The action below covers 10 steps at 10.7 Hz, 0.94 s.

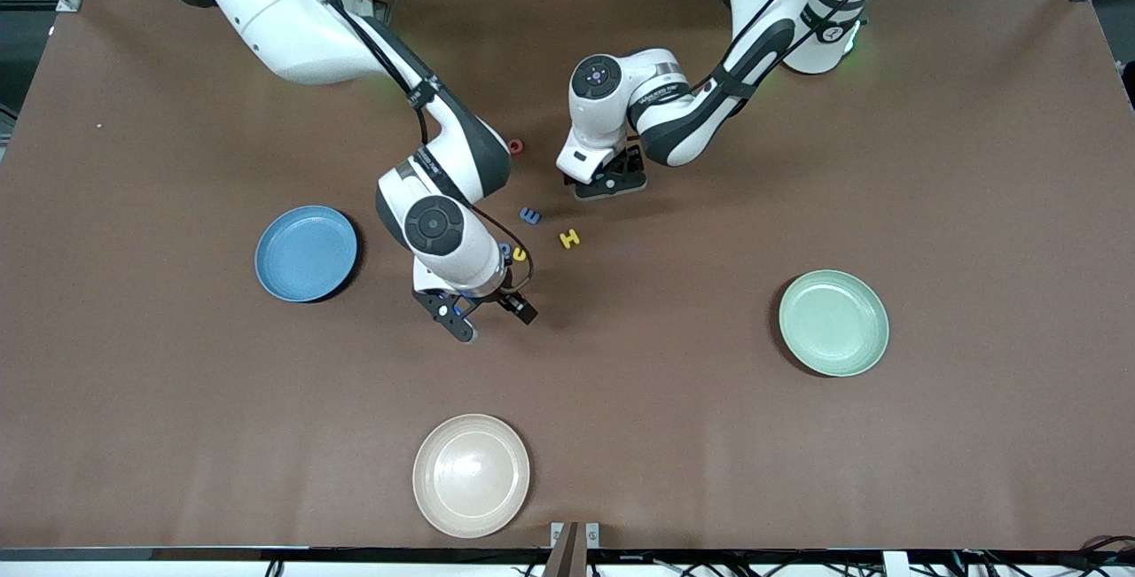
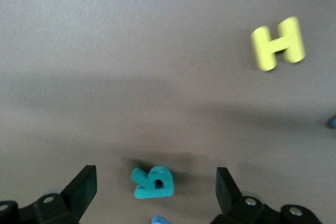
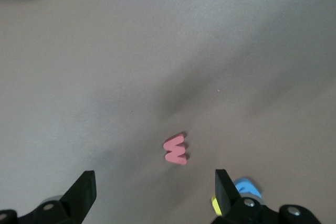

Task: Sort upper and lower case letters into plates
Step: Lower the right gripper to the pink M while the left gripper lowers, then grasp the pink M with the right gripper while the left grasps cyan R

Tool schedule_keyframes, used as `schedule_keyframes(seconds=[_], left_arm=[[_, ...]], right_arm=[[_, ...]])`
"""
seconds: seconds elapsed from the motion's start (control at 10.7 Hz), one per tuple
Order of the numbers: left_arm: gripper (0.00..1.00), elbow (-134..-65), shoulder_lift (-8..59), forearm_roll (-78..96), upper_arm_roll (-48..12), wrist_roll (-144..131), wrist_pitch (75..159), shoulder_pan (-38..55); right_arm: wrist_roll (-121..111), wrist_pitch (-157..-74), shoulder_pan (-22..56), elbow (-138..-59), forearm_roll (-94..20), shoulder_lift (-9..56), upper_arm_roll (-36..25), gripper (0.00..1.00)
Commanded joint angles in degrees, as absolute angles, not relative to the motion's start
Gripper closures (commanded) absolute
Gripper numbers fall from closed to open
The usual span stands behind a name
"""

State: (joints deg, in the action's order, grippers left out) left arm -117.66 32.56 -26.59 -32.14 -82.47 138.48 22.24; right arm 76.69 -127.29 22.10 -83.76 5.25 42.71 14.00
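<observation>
Table (image 1: 931, 205): brown mat surface, carries all plates and letters.
Blue plate (image 1: 306, 253): toward the right arm's end, mid-depth, nothing visible in it.
Mint plate (image 1: 833, 323): toward the left arm's end, a bit nearer the front edge, nothing visible in it.
Cream plate (image 1: 471, 474): close to the front edge, near the middle.
Letters, middle of table: red ring-shaped letter (image 1: 516, 147) nearest the bases; blue letter (image 1: 530, 216) and yellow H (image 1: 569, 238) nearer the front camera, just beside each other; yellow piece (image 1: 520, 254) and blue piece (image 1: 505, 250) partly hidden by the right wrist.
Left gripper (image 1: 612, 183): jaws wide apart, holding nothing, low over a teal letter (image 2: 153, 182) that sits between the fingers (image 2: 84, 184) in the wrist view.
Right gripper (image 1: 486, 318): jaws wide apart, holding nothing, over bare table; pink W (image 3: 176, 149) lies ahead of the fingers (image 3: 226, 190) in its wrist view.
</observation>
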Motion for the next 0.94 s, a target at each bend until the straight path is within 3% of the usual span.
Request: schedule_keyframes(seconds=[0.0, 0.28, 0.84], left_arm=[[0.0, -119.88, 32.25, -29.0, -32.69, -85.6, 139.75, 21.88], [0.0, -119.88, 32.87, -29.0, -32.7, -86.66, 140.8, 21.97], [0.19, -119.97, 34.1, -30.32, -32.61, -87.36, 141.77, 22.06]], right_arm=[[73.49, -128.31, 22.06, -81.83, 7.82, 45.87, 14.24, 0.0], [73.38, -129.81, 22.67, -82.09, 8.35, 47.45, 14.24, 0.0], [73.57, -132.27, 24.43, -82.09, 8.53, 49.92, 14.15, 0.0]])
